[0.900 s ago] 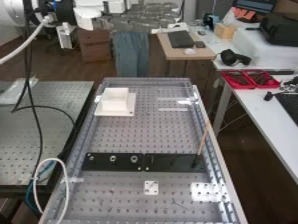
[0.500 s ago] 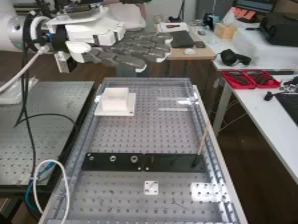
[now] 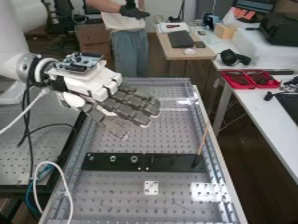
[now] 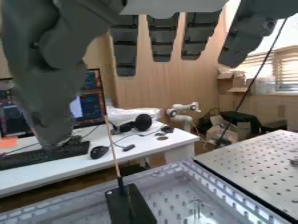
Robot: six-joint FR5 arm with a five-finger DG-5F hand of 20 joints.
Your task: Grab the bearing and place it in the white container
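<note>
High view: robot hand, fingers extended, empty; bearing on black plate; grasp and placement both to do.

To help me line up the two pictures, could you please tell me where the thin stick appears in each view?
High view: the stick is right of centre, rising from the right end of the black strip.
Wrist view: the stick crosses in front of the white desk, close beside the mouse.
Shared landmark: the black strip at its base.
</note>
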